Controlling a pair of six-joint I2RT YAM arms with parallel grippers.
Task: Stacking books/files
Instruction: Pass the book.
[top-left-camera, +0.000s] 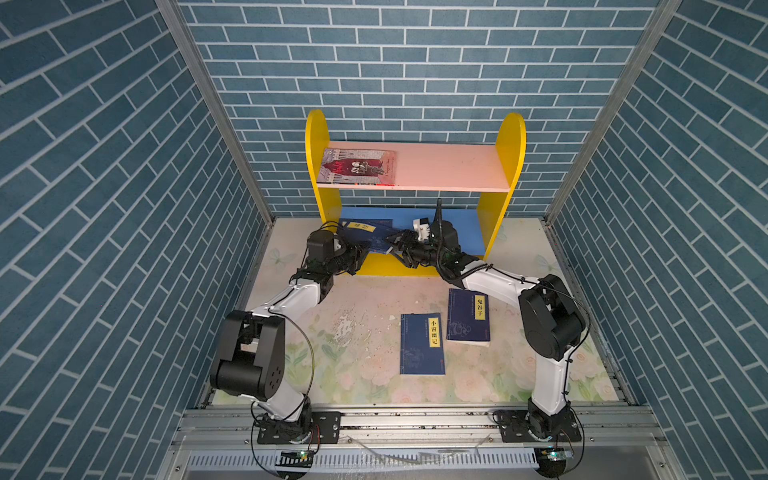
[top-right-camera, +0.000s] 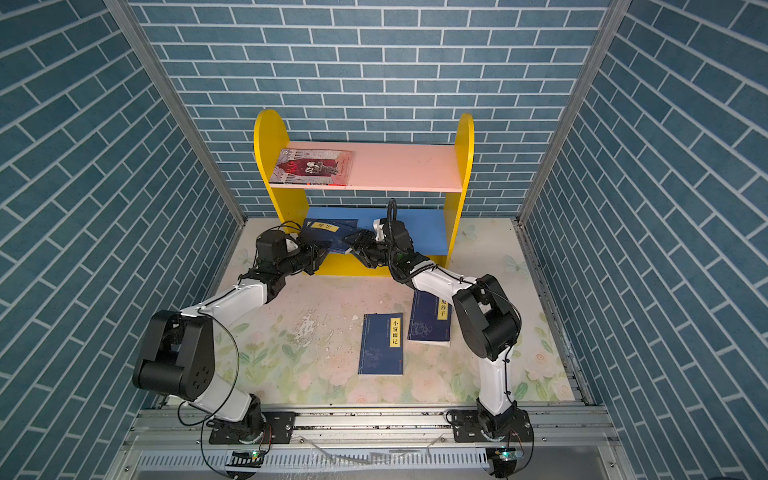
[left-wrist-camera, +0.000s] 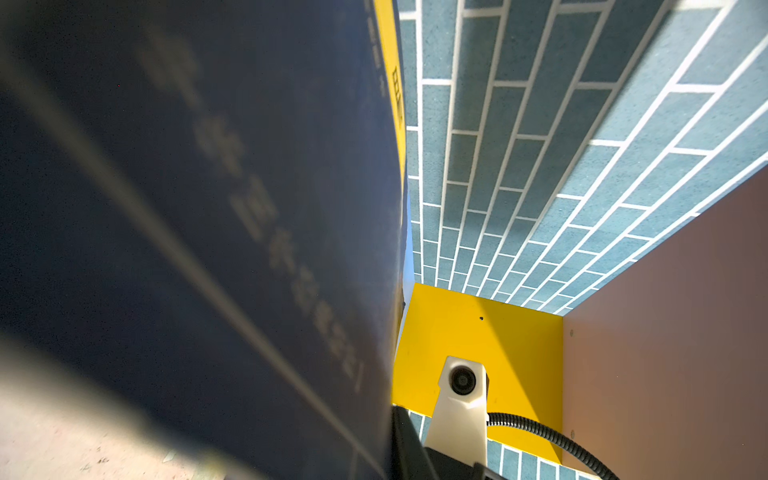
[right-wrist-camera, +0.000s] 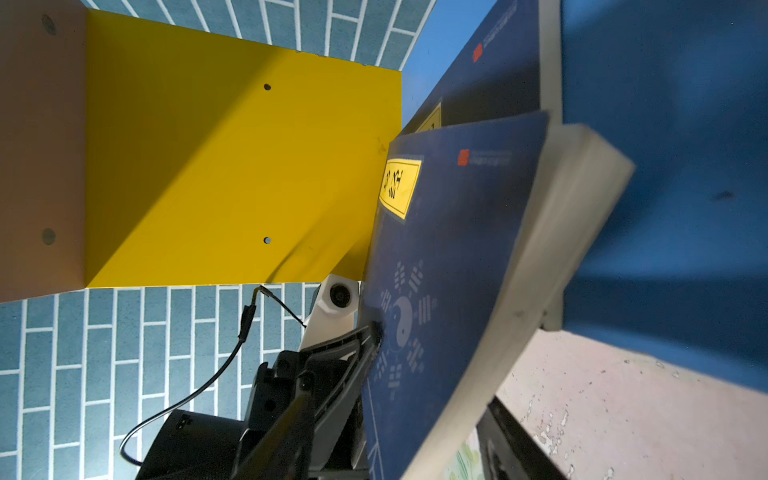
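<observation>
Shelf unit (top-left-camera: 509, 141): stands at the far end of the table (top-left-camera: 365, 299). Both arms reach into its low opening, so a lifted elbow or wrist could knock the upper board.
Lower shelf (top-left-camera: 457, 228): blue, and the stack is being built at its left end. It is cramped there, so a book pushed in crooked could jam against the yellow side wall.
Red-covered book (top-left-camera: 359, 166): lies flat on the pink top shelf, left end, out of harm's way.
Two navy books on the table: one near centre (top-left-camera: 422, 345), one just right of it (top-left-camera: 468, 316), both waiting. The right arm passes well above the right-hand one, clear of it.
Held navy book (right-wrist-camera: 453, 232): tilted, its near part sticking out past the shelf front. It is fairly thick, and if it sags or slips it drops to the table.
Navy book underneath (right-wrist-camera: 490, 75): flat on the blue shelf. The tilted one could shove it askew when it is slid home.
Left gripper (right-wrist-camera: 374, 332): pinching the held book at its cover edge. It is a shallow bite, and that looks the likeliest point of failure.
Right gripper (top-left-camera: 397, 249): jaws spread at the book's right corner. Whether they touch it I cannot tell. Closing off-centre would twist the book out of the other grip.
</observation>
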